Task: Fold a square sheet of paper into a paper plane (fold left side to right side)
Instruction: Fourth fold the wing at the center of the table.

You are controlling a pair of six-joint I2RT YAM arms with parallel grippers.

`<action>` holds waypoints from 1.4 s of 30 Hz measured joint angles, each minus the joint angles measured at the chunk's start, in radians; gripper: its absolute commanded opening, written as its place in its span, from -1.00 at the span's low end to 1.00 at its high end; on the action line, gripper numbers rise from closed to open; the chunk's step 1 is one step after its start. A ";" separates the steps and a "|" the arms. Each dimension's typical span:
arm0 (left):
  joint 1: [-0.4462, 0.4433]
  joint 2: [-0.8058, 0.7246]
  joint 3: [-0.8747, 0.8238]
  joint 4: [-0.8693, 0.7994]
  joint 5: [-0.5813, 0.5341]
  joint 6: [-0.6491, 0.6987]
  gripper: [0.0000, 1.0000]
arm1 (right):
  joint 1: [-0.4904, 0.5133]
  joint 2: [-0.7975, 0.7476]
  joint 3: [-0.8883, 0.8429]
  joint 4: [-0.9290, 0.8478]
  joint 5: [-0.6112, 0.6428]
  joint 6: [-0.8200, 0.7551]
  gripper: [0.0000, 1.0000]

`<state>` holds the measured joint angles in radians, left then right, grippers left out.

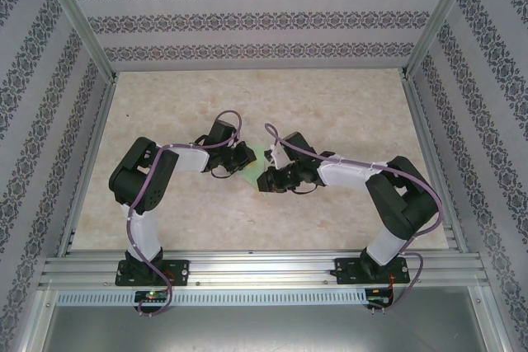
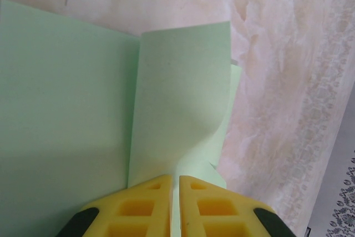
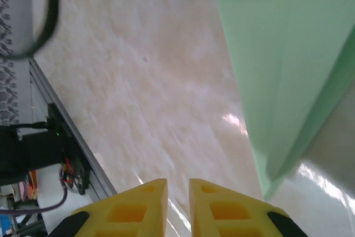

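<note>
The pale mint-green sheet of paper (image 1: 258, 159) lies mid-table between my two grippers. In the left wrist view the paper (image 2: 66, 115) spreads flat to the left, and a folded flap (image 2: 180, 92) curls up from it. My left gripper (image 2: 176, 177) is shut on the near edge of that flap, with green paper showing in the slit between its yellow fingers. Seen from above, the left gripper (image 1: 246, 158) is at the sheet's left edge. My right gripper (image 3: 178, 180) is slightly open with only bare table in its thin gap. The paper (image 3: 277, 59) hangs to its right, untouched.
The marbled tabletop (image 1: 330, 105) extends around the sheet. Aluminium rails (image 1: 264, 269) line the front, and patterned walls (image 1: 247, 22) close the back and sides. In the right wrist view the left arm's cable (image 3: 50, 4) and the rail (image 3: 66, 131) lie to the left.
</note>
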<state>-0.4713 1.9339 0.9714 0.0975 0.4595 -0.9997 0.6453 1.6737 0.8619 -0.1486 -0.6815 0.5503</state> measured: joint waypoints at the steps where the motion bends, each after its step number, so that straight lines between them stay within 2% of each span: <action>1: 0.000 0.000 0.000 0.000 0.000 0.000 -0.73 | 0.000 0.006 0.010 0.007 0.002 0.004 -0.62; 15: 0.000 0.000 0.000 0.000 0.000 0.000 -0.73 | -0.013 0.195 0.084 0.007 0.083 0.013 -0.69; 24: 0.000 0.000 0.005 -0.011 0.000 0.003 -0.73 | -0.015 0.167 0.002 0.096 0.098 0.033 -0.87; 34: 0.000 0.000 0.008 -0.016 0.001 0.004 -0.73 | -0.005 0.118 -0.056 0.108 0.121 0.036 -0.87; 42: 0.000 -0.009 0.010 -0.021 0.011 0.005 -0.60 | -0.003 0.121 -0.039 0.074 0.132 0.036 -0.88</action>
<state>-0.4717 1.9247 0.9810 0.0761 0.4706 -0.9943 0.6422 1.7950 0.8227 -0.0742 -0.5491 0.5861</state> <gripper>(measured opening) 0.189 0.066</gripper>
